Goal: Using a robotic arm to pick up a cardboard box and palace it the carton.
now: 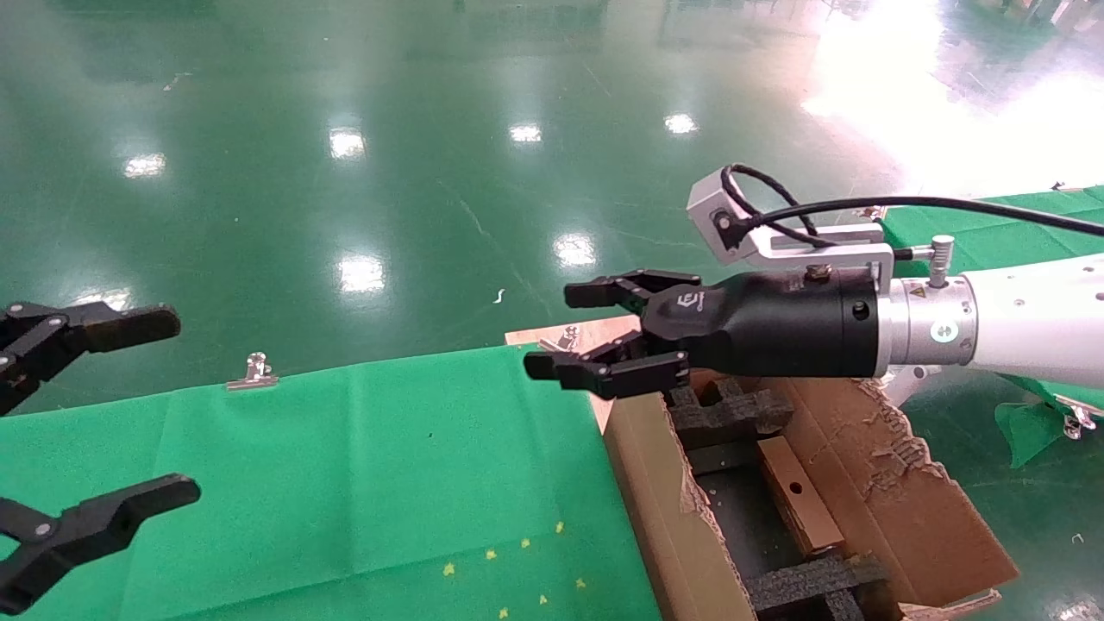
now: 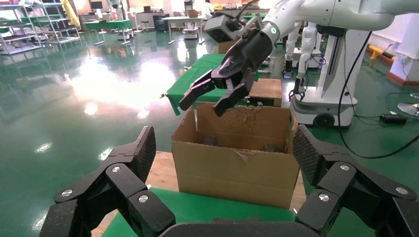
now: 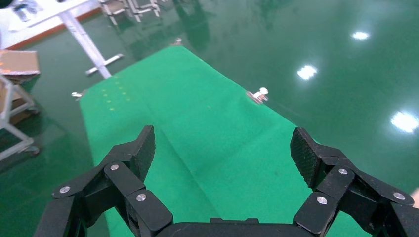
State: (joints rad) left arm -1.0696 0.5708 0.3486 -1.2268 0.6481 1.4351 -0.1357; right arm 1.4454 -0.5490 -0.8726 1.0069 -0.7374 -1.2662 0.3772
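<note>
The small brown cardboard box [image 1: 795, 494], with a round hole in its top, lies inside the carton [image 1: 664, 517] between black foam inserts [image 1: 729, 412]. My right gripper [image 1: 561, 332] on the white robotic arm [image 1: 1026, 319] hovers open and empty over the carton's far end, pointing toward the green table. In the right wrist view that gripper [image 3: 222, 148] has only green cloth under it. The left wrist view shows the carton [image 2: 237, 170] from its side with the right gripper [image 2: 202, 106] above its rim. My left gripper [image 1: 177, 407] stays open at the left edge.
A green cloth-covered table [image 1: 345, 483] adjoins the carton on its left, with a metal clip [image 1: 252, 371] on its far edge. The carton has torn ragged flaps [image 1: 897, 483] and rests on a wooden board [image 2: 160, 173]. Another green table [image 1: 992, 224] stands behind the right arm.
</note>
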